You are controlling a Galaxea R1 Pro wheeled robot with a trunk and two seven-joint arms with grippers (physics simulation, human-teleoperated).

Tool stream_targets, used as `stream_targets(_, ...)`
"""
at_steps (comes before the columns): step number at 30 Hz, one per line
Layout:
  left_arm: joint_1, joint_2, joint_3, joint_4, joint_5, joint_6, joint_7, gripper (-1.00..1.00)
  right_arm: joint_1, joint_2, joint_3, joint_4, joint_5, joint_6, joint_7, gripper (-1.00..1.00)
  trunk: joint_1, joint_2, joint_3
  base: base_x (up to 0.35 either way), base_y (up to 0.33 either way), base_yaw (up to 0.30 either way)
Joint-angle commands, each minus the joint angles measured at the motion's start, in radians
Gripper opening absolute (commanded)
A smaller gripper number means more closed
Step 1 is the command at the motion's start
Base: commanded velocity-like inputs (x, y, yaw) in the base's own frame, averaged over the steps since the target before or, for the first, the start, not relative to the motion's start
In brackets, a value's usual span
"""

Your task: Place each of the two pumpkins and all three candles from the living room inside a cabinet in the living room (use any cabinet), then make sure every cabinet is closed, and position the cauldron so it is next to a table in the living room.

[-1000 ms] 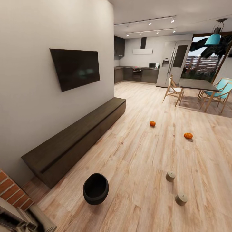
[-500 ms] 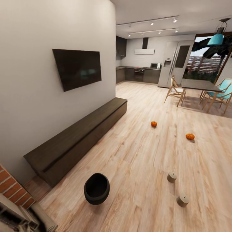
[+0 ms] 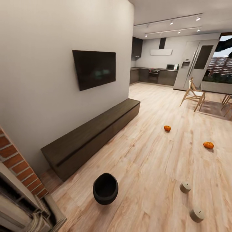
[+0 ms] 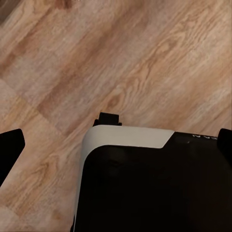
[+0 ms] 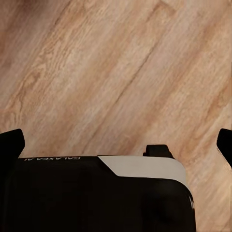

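Two orange pumpkins lie apart on the wood floor of the living room. Closer to me, two beige candles stand on the floor at the right. The black cauldron sits on the floor near the closer end of the long dark-brown cabinet, whose fronts are shut. In the left wrist view, my left gripper is open and holds nothing, its dark fingertips far apart above floor and my own base. My right gripper is likewise open with nothing in it.
A black TV hangs on the wall above the cabinet. The brick fireplace stands close at the lower left. A wooden chair and a dining table stand far right, the kitchen beyond. Wood floor stretches between the cabinet and the pumpkins.
The whole head view has shifted right, so the camera has turned left; more wall and fireplace show. Pumpkins, candles and cauldron have kept their places on the floor.
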Motion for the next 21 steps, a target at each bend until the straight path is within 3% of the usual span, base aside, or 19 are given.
stream_targets(1, 0.000, 0.000, -0.002, 0.000, 0.011, 0.001, 0.002, 1.00, -0.001, -0.001, 0.008, 0.000, -0.008, -0.003, -0.008, 1.00, 0.000, -0.001, -0.001, 0.224, -0.165, 0.283)
stream_targets(7, 0.000, -0.001, 0.001, 0.034, 0.004, 0.000, 0.002, 1.00, -0.001, -0.001, 0.009, 0.000, -0.010, -0.004, -0.008, 1.00, 0.000, -0.001, -0.001, 0.233, -0.121, 0.234)
stream_targets(21, 0.000, -0.001, 0.001, 0.038, 0.001, -0.001, 0.002, 1.00, -0.001, -0.001, 0.009, 0.000, -0.011, -0.004, -0.007, 1.00, 0.000, -0.001, -0.001, 0.190, -0.114, 0.027)
